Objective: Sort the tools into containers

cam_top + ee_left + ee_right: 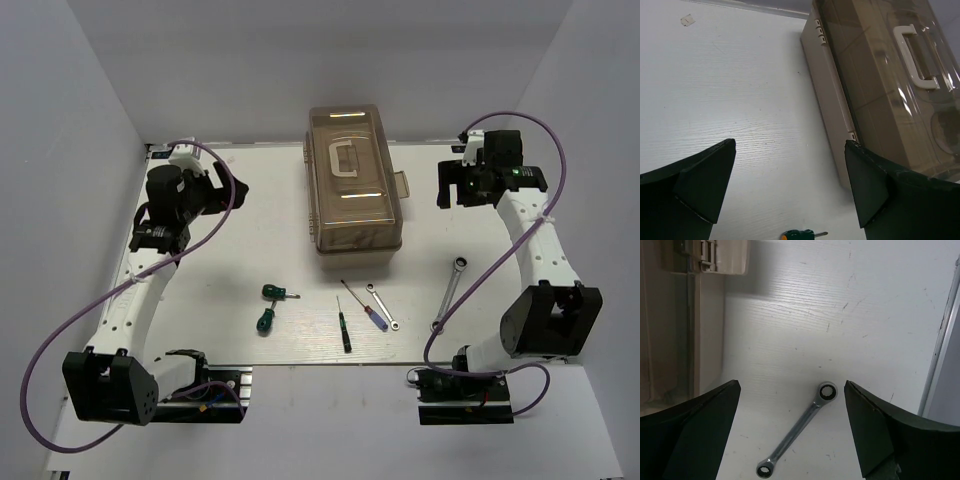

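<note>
At the back middle of the table, the toolbox (355, 245) is sitting with its brown lid (350, 205) shut, so you are only starting the sort. All six tools are lying on the table (230, 240) in front of it, none in a tray.

One green screwdriver (275, 293) and the second green screwdriver (266, 320) are lying left of centre. The dark-handled screwdriver (345, 330), the blue-red screwdriver (373, 313) and the small wrench (382, 306) are clustering near the box's front. The long wrench (800, 427) is lying off to the right.

Your left gripper (790, 145) is hanging beside the box's left wall, jaws spread wide and empty. Your right gripper (791, 384) is hovering above the long wrench, equally wide and empty.

I judge you are needing the lid open first. The tab (710, 255) on the box's right wall looks like a latch, near your right arm.
</note>
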You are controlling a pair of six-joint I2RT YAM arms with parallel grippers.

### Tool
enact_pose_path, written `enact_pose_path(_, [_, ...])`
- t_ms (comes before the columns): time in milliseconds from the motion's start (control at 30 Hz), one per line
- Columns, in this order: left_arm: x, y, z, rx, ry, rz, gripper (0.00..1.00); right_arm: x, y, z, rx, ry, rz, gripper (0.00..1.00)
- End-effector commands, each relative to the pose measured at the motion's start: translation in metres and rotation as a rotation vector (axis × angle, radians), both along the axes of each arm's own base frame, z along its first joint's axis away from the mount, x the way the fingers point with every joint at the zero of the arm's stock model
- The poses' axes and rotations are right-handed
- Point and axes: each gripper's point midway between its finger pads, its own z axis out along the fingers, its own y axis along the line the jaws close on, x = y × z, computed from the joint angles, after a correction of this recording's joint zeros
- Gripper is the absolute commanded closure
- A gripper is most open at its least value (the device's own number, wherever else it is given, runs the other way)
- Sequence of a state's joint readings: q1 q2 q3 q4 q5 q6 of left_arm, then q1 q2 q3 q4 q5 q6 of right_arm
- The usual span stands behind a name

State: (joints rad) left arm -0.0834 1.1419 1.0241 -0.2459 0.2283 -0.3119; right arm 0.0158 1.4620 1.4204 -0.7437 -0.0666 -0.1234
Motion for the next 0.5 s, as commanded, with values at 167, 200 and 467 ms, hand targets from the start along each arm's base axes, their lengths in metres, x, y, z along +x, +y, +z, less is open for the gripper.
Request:
enact_pose_path(167, [0.001,-0.018,0.015,-0.021,-0.052,-0.095,0.0,0.004,0.01,0.018,-0.049,-0.017,0.209,0.1])
enact_pose_path(200, [0.0,-0.02,0.015,-0.024,-0.052,-0.106,0.0,0.003,0.011,0.019,-0.048,-0.019,0.235,0.1])
enact_pose_path(467, [0.009,-0.036,0.007,-0.051,-0.02,-0.196,0.62,0.006,0.046,0.046,0.039,-0.171,0.415,0.84])
